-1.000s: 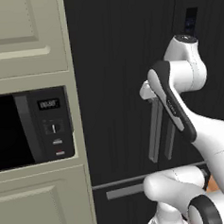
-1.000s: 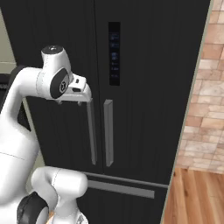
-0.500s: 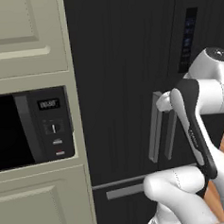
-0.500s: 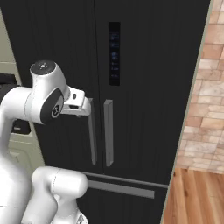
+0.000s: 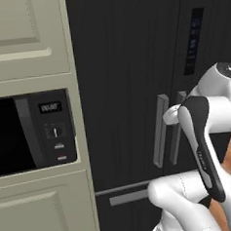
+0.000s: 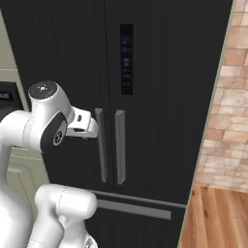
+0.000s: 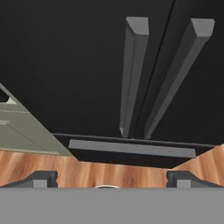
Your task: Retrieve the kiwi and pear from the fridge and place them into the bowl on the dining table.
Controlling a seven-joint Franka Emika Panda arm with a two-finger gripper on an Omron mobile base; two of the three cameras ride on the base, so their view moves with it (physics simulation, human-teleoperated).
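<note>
While both doors are shut, the fridge (image 6: 160, 97) stands black and tall dead ahead of the arm, its two grey handles (image 6: 110, 145) side by side at the seam where the doors meet, a dark panel (image 6: 126, 59) with faint blue marks above them on the right-hand door, and a long grey drawer handle (image 6: 133, 209) low across the bottom. In the hand view the same two bars rise steeply and fan apart toward the top, with the drawer handle under them. The arm is bent at the elbow, its forearm level at the height of the door handles, and the hand reaches toward the left-hand bar. The gripper (image 7: 111, 177) has its two dark fingertips (image 7: 41, 177) spread wide with nothing between them; it looks to be just short of the handle, though from the right base view I cannot say for sure that it is clear of it. Left of the fridge is a cream cabinet (image 5: 26, 40) with a built-in black microwave (image 5: 30, 130). Right of it a brick wall (image 6: 230, 97) meets a wooden floor (image 6: 213, 218).
</note>
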